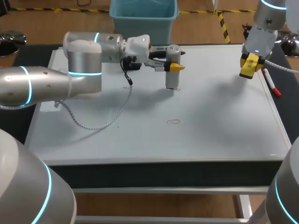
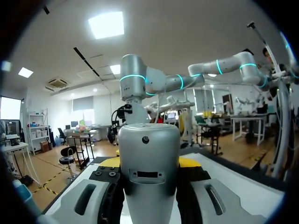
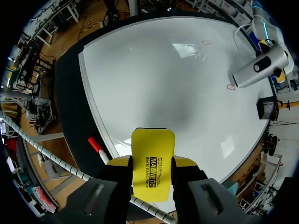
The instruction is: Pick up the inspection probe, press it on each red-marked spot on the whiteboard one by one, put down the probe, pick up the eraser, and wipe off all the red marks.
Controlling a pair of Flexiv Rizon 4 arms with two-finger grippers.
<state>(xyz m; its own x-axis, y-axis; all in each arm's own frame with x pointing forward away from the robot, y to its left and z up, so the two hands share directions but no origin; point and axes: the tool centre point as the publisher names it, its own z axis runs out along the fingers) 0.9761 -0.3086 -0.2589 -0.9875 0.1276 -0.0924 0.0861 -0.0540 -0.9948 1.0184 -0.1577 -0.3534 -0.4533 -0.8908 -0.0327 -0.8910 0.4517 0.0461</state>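
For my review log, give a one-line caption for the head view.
Left gripper holds the probe upright on the whiteboard at a red mark; right gripper holds the eraser near a marker.

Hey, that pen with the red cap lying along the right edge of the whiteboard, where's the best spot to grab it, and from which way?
Take the pen at mid-barrel from straight above, with the jaws closing across its thin width. It lies flat and runs along the whiteboard edge, so coming in from the side would likely hit the frame.
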